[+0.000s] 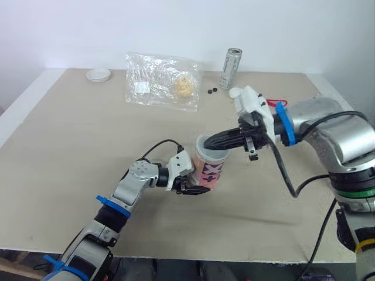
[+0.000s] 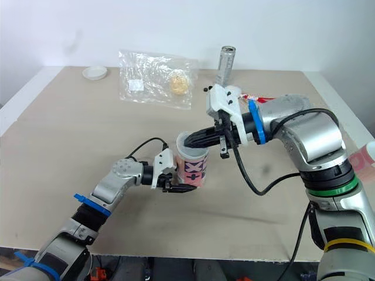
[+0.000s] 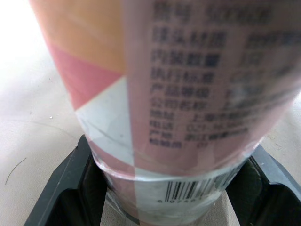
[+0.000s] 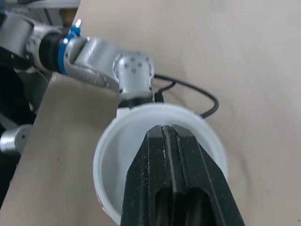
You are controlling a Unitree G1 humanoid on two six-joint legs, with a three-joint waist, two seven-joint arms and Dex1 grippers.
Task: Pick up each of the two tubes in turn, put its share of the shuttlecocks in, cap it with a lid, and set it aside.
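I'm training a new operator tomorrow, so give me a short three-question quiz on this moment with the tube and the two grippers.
1. True or false: the left gripper is shut on the lower part of the tube.
2. Where are the right gripper's fingertips relative to the tube? A) at its open mouth; B) at its base; C) well away from it.
3. Fill in: the white lid lies near the table's far ___ corner, by the robot's own sides.

Key: 1 true; 2 A; 3 left.
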